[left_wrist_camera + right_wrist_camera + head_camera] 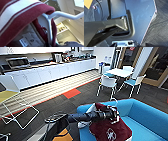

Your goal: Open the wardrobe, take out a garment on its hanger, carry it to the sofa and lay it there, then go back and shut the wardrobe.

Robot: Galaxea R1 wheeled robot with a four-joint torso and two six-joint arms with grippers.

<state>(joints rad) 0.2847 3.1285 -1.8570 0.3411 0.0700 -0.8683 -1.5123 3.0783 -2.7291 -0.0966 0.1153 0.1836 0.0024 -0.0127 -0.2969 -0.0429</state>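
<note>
In the head view the left arm reaches from the lower left toward the centre of the frame, and its left gripper [113, 114] sits at the collar of the maroon jacket [110, 128], which hangs down over the front edge of the blue sofa [147, 117] in the lower right. The jacket's white emblem faces the camera near the bottom edge. The hook of the white hanger [114, 100] pokes up just above the gripper. In the left wrist view the striped collar of the jacket [18, 16] takes up the upper left, and the hanger [50, 25] runs down the middle to the bottom edge, where the claw appears clamped on it, though its fingers are hard to make out. In the right wrist view dark carpet [160, 28] shows at the right edge; whether the right claw is open or closed I cannot tell. Behind the sofa stand a white table [120, 72] and chairs [108, 82], with a white counter [50, 72] along the upper left.
</note>
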